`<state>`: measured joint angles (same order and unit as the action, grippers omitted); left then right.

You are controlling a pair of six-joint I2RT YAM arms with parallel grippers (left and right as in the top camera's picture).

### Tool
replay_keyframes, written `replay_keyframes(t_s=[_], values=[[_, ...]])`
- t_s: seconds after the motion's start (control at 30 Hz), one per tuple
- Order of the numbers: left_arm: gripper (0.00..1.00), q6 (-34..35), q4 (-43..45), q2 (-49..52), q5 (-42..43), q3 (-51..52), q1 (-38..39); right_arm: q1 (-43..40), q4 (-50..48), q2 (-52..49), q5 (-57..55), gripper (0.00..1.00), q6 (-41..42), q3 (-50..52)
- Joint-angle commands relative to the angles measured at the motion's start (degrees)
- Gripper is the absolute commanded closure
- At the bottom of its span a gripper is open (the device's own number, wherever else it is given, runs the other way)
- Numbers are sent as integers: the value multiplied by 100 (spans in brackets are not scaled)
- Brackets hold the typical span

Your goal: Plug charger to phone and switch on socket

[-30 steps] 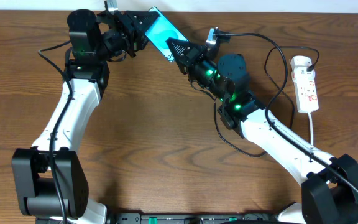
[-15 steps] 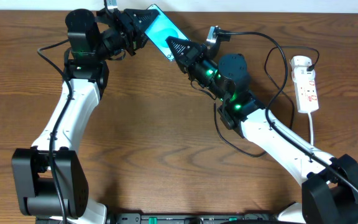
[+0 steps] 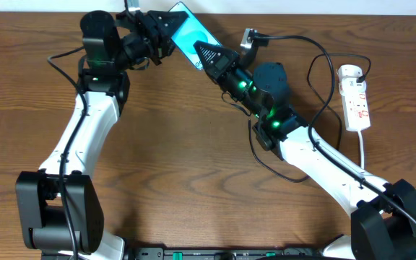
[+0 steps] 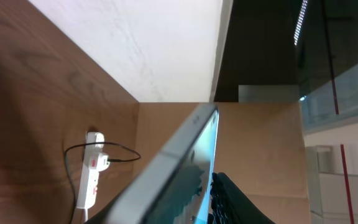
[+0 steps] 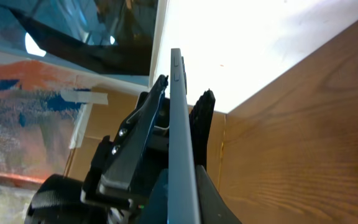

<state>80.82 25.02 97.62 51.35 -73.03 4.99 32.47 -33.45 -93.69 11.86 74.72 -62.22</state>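
Over the last second the left pincer has edged a touch higher by the phone at the far edge of the surface. Its part-open fingers stand around the phone, not yet gripping it, tilted on edge. The right pincer has barely moved. It sits clenched on the phone's lower end. This looks like a handover of the phone from the right pincer to the left. The socket lies well apart on the right and looks untouched.
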Motion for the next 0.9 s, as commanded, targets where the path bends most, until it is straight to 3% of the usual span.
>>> replay_keyframes(t_s=[0.0, 0.13, 0.7, 0.73, 0.87], values=[[68, 66, 310, -28, 153, -33, 136, 24, 90, 2, -195, 99, -195, -90], [80, 96, 503, -26, 195, -33, 136, 26, 103, 2, -208, 99, -192, -90], [81, 96, 516, -26, 221, -33, 136, 26, 61, 2, -170, 99, -140, -90], [86, 98, 514, -26, 219, -33, 136, 26, 61, 2, -192, 99, -192, -90], [90, 94, 516, -26, 216, -33, 136, 26, 61, 2, -229, 99, -236, -90]])
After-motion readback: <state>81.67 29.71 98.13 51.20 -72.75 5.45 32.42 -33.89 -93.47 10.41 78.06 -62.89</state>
